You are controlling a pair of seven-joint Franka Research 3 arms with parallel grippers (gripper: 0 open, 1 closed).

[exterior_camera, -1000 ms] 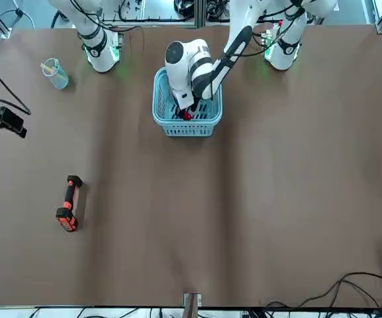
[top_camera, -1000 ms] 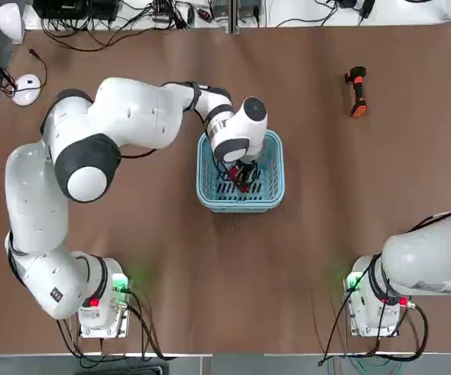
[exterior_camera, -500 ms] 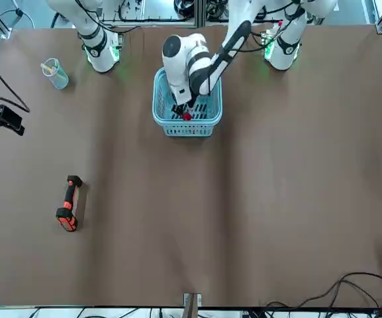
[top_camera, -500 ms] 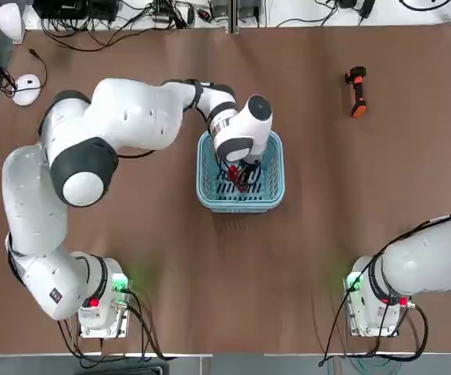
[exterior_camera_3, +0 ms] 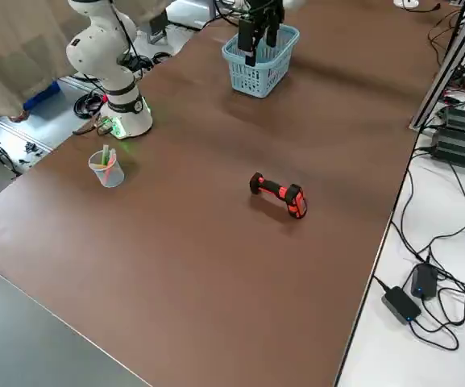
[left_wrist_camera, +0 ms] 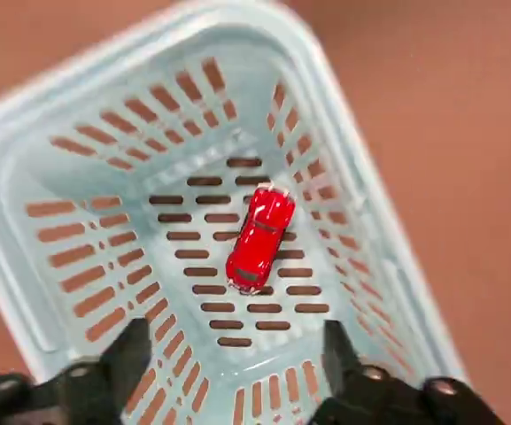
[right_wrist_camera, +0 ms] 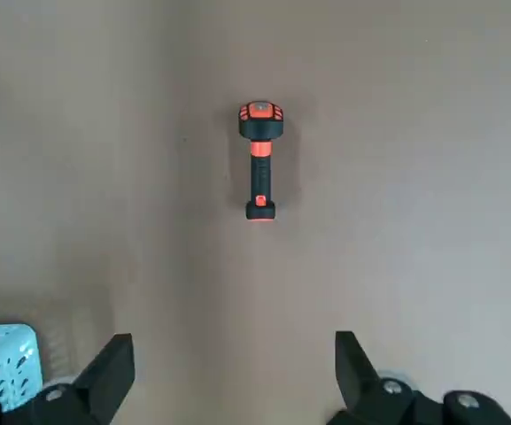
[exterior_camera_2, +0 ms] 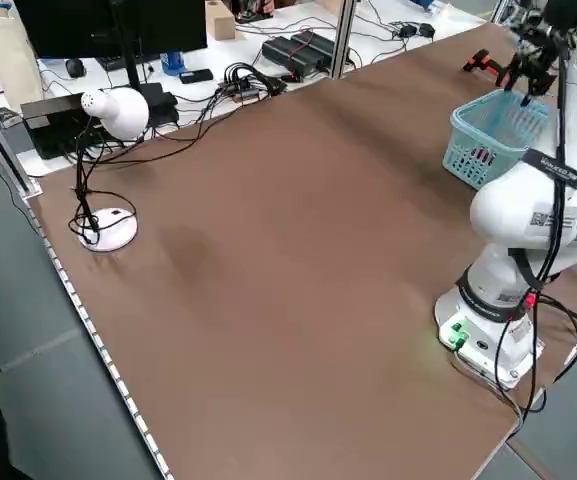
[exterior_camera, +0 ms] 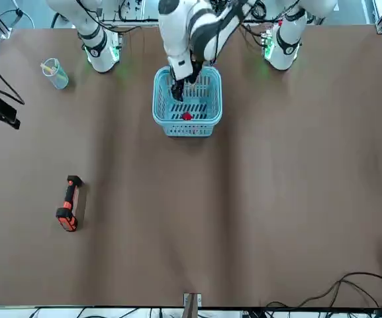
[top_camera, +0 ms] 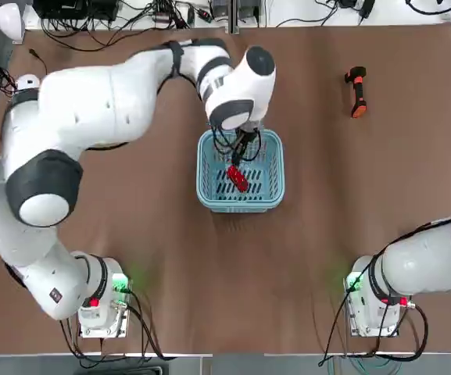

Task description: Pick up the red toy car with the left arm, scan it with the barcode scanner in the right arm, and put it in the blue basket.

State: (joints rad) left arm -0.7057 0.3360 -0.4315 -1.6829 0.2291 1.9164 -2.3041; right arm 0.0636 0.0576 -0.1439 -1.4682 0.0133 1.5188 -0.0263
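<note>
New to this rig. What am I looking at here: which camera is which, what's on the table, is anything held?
Two white jointed robot arms sit side by side at a brown table. The overhead picture looks down with the arm bases at the bottom; the front picture faces the robot, so sides swap. Two raised side cameras look diagonally across, and each wrist carries a camera looking past its own fingers.

The left gripper hangs open over the light blue slotted plastic basket, holding nothing. The tiny glossy red toy car lies loose on the basket floor. The right gripper is open and empty; the black pistol-shaped barcode scanner with orange handle end lies on the table. Also there: a clear plastic cup and a white desk lamp.
</note>
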